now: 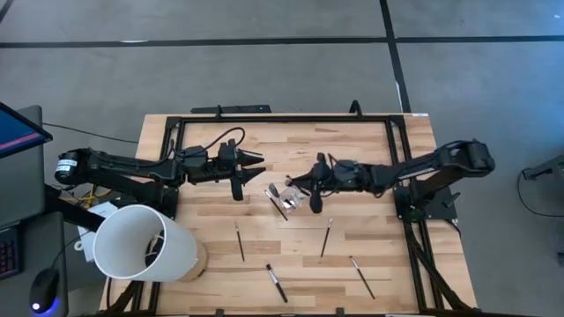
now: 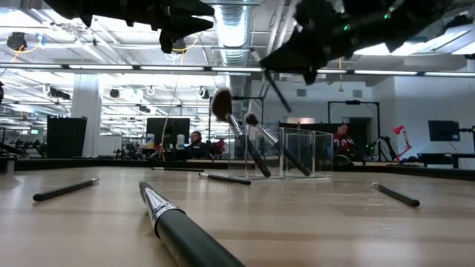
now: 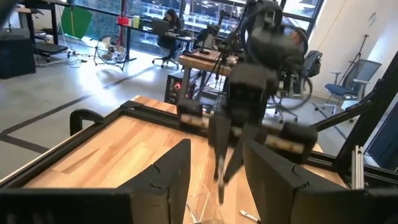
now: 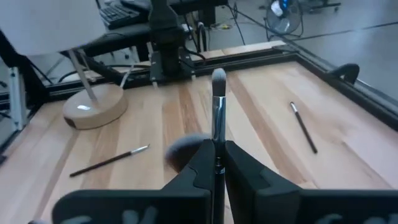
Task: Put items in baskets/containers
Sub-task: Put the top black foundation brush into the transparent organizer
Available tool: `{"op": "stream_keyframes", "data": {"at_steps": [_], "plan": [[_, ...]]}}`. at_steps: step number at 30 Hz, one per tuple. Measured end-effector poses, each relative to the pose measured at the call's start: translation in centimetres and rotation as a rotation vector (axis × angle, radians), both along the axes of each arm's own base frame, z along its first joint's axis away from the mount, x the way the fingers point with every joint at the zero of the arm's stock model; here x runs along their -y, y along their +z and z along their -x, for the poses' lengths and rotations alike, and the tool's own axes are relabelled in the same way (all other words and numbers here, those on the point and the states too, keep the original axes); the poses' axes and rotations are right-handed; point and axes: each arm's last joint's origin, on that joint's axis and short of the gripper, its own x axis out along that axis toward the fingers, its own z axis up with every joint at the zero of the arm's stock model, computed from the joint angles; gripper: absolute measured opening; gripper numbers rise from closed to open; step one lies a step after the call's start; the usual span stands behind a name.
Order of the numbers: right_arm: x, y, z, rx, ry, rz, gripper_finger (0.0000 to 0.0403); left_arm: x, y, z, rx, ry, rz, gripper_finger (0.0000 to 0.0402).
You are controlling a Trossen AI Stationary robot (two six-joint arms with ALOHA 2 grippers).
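Note:
The clear plastic box [image 1: 288, 199] stands mid-table; in the low view the box [image 2: 297, 152] holds two brushes that lean out of it, one with a fluffy tip [image 2: 221, 104]. My right gripper [image 1: 314, 182] hovers just right of and above the box, shut on a brush [image 4: 217, 115] with a silver ferrule. My left gripper [image 1: 256, 162] is open and empty, in the air left of the box. Several more brushes lie flat on the table nearer the front edge [image 1: 239, 239], [image 1: 326, 236], [image 1: 277, 282], [image 1: 361, 276]. My right gripper pinches the brush by its dark handle [image 4: 217, 163], just behind the silver ferrule, between the two fingers. The brush runs across the fingers, bristle tip [image 4: 218, 78] up and handle down. It is lifted clear and slants down [image 2: 279, 93] toward the box.
A large white cylinder [image 1: 141, 243] on a round base stands at the near left corner. A black frame [image 1: 282, 118] borders the table's far side and its left and right sides. A dark brush [image 2: 185, 233] lies close before the low camera. People sit at desks in the room behind.

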Motion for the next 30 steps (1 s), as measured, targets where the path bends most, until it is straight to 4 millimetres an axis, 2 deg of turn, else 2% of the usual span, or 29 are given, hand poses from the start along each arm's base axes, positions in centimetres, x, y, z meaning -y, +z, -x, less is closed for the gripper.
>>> {"op": "stream_keyframes", "data": {"at_steps": [6, 14, 19, 23, 30], "plan": [[0.1, -2.1, -1.2, -0.021, -0.018, -0.021, 0.0011, 0.0, 0.0, 0.0, 0.0, 0.0, 0.0, 0.0144], [1.1, -2.5, -1.3, -0.032, -0.054, -0.021, 0.0011, 0.0, 0.0, 0.0, -0.001, 0.0, -0.002, 0.0144], [1.2, -3.9, -0.2, -0.028, -0.065, -0.051, 0.0011, 0.0, 0.0, 0.0, -0.001, 0.0, -0.003, 0.0144], [1.2, -4.6, 0.8, 0.043, -0.07, -0.075, 0.0011, 0.0, 0.0, 0.0, -0.001, 0.0, -0.005, 0.0144], [1.1, -5.3, 1.3, 0.012, -0.069, -0.075, 0.0011, 0.0, 0.0, 0.0, -0.001, 0.0, -0.005, 0.0144]]}}
